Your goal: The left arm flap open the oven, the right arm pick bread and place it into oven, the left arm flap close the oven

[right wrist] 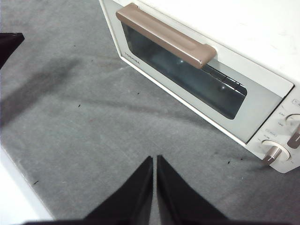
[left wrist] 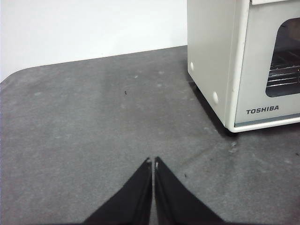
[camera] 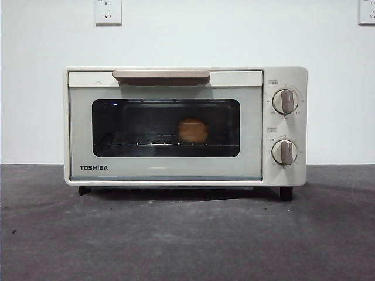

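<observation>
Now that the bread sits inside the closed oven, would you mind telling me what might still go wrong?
1. The left gripper, jaws shut, hovers near the oven's side; a careless retreat might clip it.
2. The bread sits off-centre on the wire rack; a bump might roll it.

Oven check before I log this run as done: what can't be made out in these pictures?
- Bread: front view only, dim behind the dark glass; underside and rack contact unclear.
- Oven: left wrist view cuts it off at the edge; right wrist view's glass glare hides the inside.
- Dial markings by the knobs: too small to read.
- Left end effector and right end effector: absent from the front view.
</observation>
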Action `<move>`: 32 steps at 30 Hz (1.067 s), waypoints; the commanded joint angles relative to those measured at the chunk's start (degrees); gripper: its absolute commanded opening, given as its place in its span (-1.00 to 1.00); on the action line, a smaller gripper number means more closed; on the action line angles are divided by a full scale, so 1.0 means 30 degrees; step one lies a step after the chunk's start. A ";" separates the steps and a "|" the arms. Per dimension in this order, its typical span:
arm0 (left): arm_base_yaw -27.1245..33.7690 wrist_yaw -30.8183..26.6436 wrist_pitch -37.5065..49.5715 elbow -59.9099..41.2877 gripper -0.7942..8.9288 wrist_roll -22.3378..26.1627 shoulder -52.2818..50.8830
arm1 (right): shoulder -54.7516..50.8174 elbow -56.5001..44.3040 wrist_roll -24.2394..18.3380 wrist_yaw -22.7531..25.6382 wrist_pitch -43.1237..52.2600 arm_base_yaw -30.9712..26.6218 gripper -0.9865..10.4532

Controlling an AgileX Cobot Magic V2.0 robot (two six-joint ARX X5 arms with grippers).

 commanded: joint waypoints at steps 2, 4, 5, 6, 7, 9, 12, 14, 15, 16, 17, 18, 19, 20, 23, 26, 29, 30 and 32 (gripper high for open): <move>0.0051 -0.0022 -0.0102 -0.0393 -0.80 -0.0029 -0.0029 | 0.0175 0.0342 0.0197 0.0073 0.0182 0.0197 -0.81; 0.0051 -0.0022 -0.0102 -0.0393 -0.80 -0.0029 -0.0029 | 0.0175 0.0342 0.0197 0.0073 0.0182 0.0197 -0.81; 0.0051 -0.0022 -0.0102 -0.0393 -0.80 -0.0029 -0.0029 | 0.0175 0.0342 0.0197 0.0073 0.0182 0.0197 -0.81; 0.0044 -0.0022 -0.0102 -0.0393 -0.80 -0.0029 -0.0029 | 0.0175 0.0342 0.0197 0.0073 0.0182 0.0197 -0.81; 0.0051 -0.0022 -0.0102 -0.0393 -0.80 -0.0029 -0.0029 | 0.0175 0.0342 0.0197 0.0073 0.0182 0.0197 -0.81; 0.0044 -0.0022 -0.0102 -0.0393 -0.80 -0.0029 -0.0029 | 0.0175 0.0342 0.0197 0.0073 0.0182 0.0197 -0.81; 0.0051 -0.0022 -0.0102 -0.0393 -0.80 -0.0029 -0.0029 | 0.0175 0.0342 0.0197 0.0073 0.0182 0.0197 -0.81; 0.0044 -0.0022 -0.0102 -0.0393 -0.80 -0.0029 -0.0029 | 0.0175 0.0342 0.0197 0.0073 0.0182 0.0197 -0.81; 0.0051 -0.0022 -0.0102 -0.0393 -0.80 -0.0029 -0.0029 | 0.0175 0.0342 0.0197 0.0073 0.0182 0.0197 -0.81; 0.0051 -0.0022 -0.0102 -0.0393 -0.80 -0.0029 -0.0029 | 0.0175 0.0342 0.0197 0.0073 0.0182 0.0197 -0.81; 0.0051 -0.0022 -0.0102 -0.0393 -0.80 -0.0029 -0.0029 | 0.0175 0.0342 0.0197 0.0073 0.0182 0.0197 -0.81; 0.0051 -0.0022 -0.0102 -0.0393 -0.80 -0.0029 -0.0029 | 0.0175 0.0342 0.0175 0.0080 0.0175 0.0197 -0.81; 0.0051 -0.0022 -0.0102 -0.0393 -0.80 -0.0029 -0.0029 | 0.0175 0.0342 0.0153 0.0080 0.0175 0.0197 -0.81; 0.0044 -0.0022 -0.0102 -0.0393 -0.80 -0.0029 -0.0029 | 0.0138 0.0342 0.0138 0.0073 0.0160 0.0197 -0.81; 0.0044 -0.0022 -0.0102 -0.0393 -0.80 -0.0029 -0.0029 | -0.0444 0.0342 -0.0729 0.0517 0.0175 -0.0364 -0.81; 0.0044 -0.0022 -0.0109 -0.0393 -0.80 -0.0029 -0.0029 | -0.1260 0.0255 -0.0940 0.0466 0.0634 -0.1588 -0.81; 0.0044 -0.0022 -0.0102 -0.0393 -0.80 -0.0029 -0.0029 | -0.2550 -0.0583 -0.0940 -0.0583 0.2382 -0.3468 -0.81; 0.0051 -0.0022 -0.0109 -0.0393 -0.80 -0.0029 -0.0029 | -0.3140 -0.1064 -0.0940 -0.1137 0.3031 -0.4320 -0.81; 0.0044 -0.0022 -0.0109 -0.0393 -0.80 -0.0029 -0.0029 | -0.4313 -0.2186 -0.0947 -0.2193 0.4240 -0.6098 -0.81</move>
